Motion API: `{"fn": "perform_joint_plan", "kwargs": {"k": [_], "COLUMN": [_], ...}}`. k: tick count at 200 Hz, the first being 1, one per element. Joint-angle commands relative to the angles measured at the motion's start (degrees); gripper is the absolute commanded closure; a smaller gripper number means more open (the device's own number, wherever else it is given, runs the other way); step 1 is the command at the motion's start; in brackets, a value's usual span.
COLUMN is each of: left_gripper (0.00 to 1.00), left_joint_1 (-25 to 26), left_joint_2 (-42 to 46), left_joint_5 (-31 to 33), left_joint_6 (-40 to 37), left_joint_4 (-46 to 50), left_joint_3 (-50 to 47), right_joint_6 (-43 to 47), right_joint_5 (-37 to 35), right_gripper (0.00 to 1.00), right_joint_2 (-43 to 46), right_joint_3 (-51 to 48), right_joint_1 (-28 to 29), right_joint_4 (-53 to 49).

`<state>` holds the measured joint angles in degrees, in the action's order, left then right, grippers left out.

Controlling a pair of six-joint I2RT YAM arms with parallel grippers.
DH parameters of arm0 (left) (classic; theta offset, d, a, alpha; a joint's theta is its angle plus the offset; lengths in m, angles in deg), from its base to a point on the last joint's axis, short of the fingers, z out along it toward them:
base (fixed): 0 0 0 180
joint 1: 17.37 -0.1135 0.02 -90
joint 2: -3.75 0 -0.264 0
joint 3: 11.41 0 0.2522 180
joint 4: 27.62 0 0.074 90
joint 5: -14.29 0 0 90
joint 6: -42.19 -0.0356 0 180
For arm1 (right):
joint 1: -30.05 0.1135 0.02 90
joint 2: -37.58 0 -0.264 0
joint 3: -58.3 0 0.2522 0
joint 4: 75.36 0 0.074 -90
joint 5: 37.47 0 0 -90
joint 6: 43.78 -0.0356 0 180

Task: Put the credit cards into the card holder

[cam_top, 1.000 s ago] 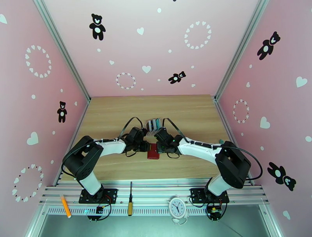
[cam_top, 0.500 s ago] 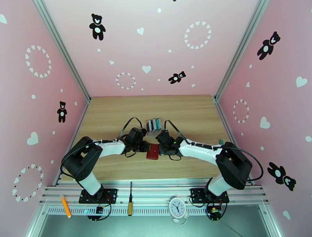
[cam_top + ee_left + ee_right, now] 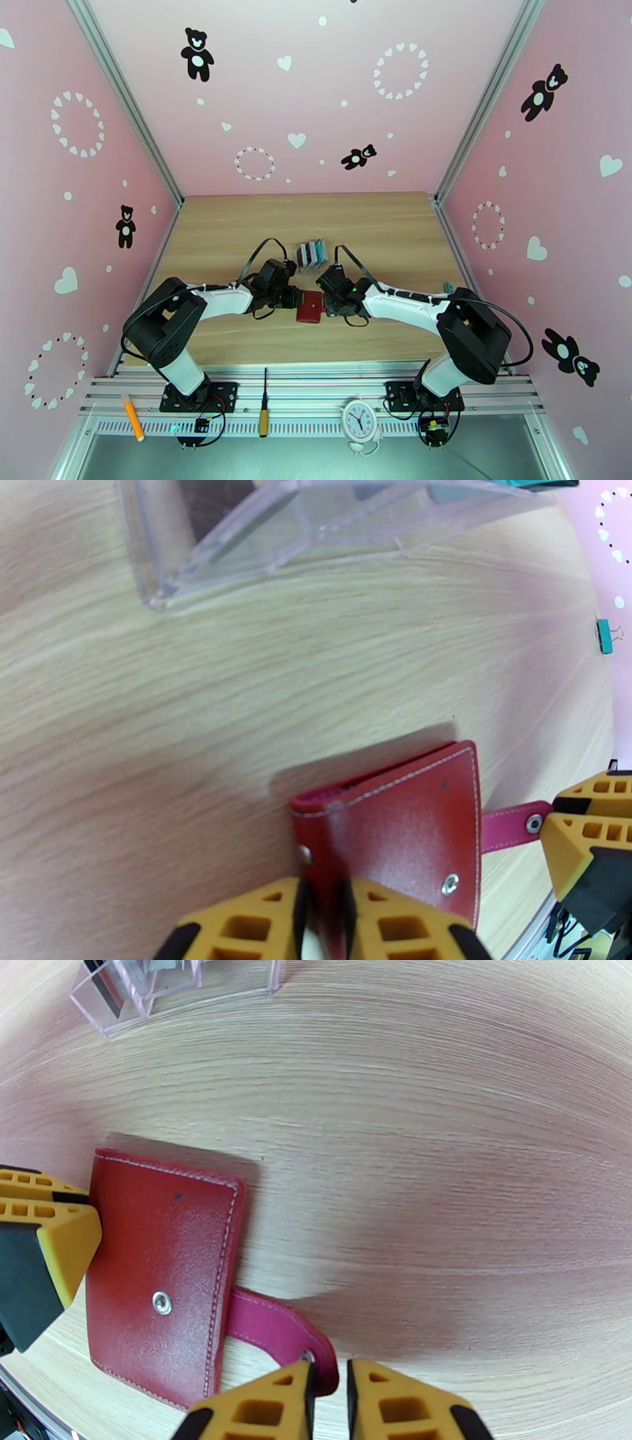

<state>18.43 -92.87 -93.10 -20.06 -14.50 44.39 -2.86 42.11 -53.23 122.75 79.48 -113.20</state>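
The dark-red card holder [image 3: 310, 307] lies closed on the wooden table between both arms. My left gripper [image 3: 324, 910] is shut on its left edge. The holder's pink snap tab [image 3: 276, 1331] sticks out unfastened toward my right gripper [image 3: 328, 1402], whose jaws stand a narrow gap apart with the tab's tip in that gap. The credit cards [image 3: 311, 253], teal and dark, stand upright in a clear slotted rack [image 3: 316, 527] just behind the holder.
A teal binder clip [image 3: 604, 634] lies near the table's right edge. A screwdriver [image 3: 264, 403], an orange pen [image 3: 133, 418] and a small clock [image 3: 359, 418] rest on the metal rail in front of the arm bases. Pink walls enclose the table.
My right gripper has shifted slightly away from the card holder, which has turned a little. The left arm has stayed still, holding the holder's edge.
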Motion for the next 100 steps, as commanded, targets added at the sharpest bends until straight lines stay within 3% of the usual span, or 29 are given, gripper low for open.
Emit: {"fn": "perform_joint_plan", "kwargs": {"k": [1,100], "left_gripper": [0.76,0.76], "left_joint_1": [-0.4,-0.4], "left_joint_2": [-0.1,0.4], "left_joint_5": [3.7,3.4], "left_joint_6": [0.5,0.6], "left_joint_4": [6.0,5.3], "left_joint_3": [-2.4,-2.8], "right_joint_6": [-0.2,0.5], "right_joint_5": [-1.1,-2.5], "right_gripper": [0.79,0.78], "right_joint_2": [-1.6,-5.7], "right_joint_3": [-0.2,1.4], "right_joint_1": [-0.1,-0.1], "right_joint_4": [-1.3,-2.6]}}
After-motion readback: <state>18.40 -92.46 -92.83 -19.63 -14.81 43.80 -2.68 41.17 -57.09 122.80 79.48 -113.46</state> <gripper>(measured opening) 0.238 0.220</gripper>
